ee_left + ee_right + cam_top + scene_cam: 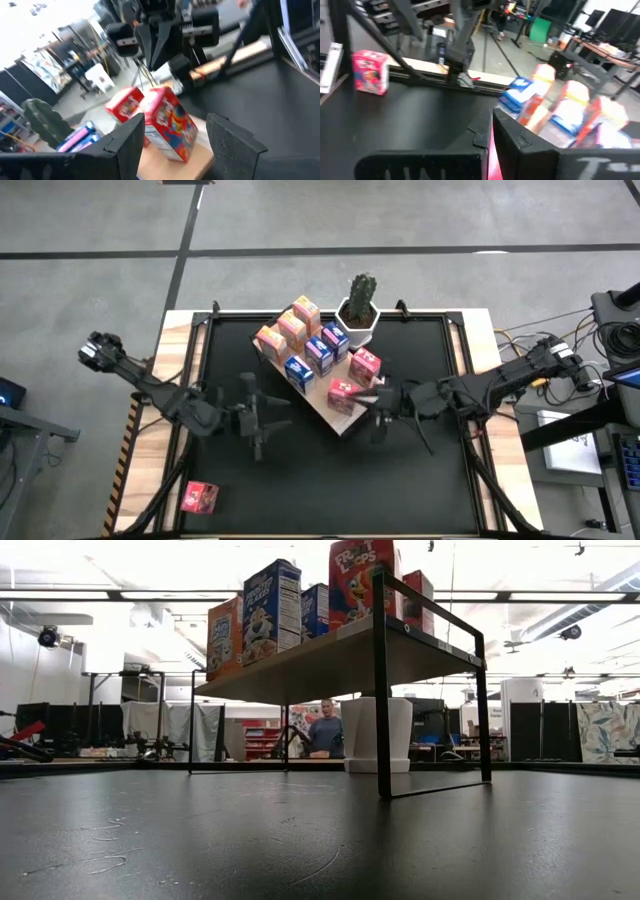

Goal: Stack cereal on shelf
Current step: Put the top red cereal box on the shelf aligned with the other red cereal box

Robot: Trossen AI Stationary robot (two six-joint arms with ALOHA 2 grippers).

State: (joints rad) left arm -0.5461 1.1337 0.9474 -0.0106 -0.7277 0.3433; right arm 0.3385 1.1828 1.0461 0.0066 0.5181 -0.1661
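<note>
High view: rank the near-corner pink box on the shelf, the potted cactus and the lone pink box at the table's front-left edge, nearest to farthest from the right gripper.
From the right gripper:
1. Near-corner pink box, right beside the gripper, on the shelf corner.
2. Potted cactus, at the shelf's far end.
3. Lone pink box, off the shelf at the table's front-left edge, beyond the left arm.

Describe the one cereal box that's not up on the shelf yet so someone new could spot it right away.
Start at the black tabletop and find the wooden shelf at its middle, loaded with boxes. Go to the table's near-left corner, in front of the left arm. There lies a pink-red cereal box, alone on the black tabletop, far from all the others.
</note>
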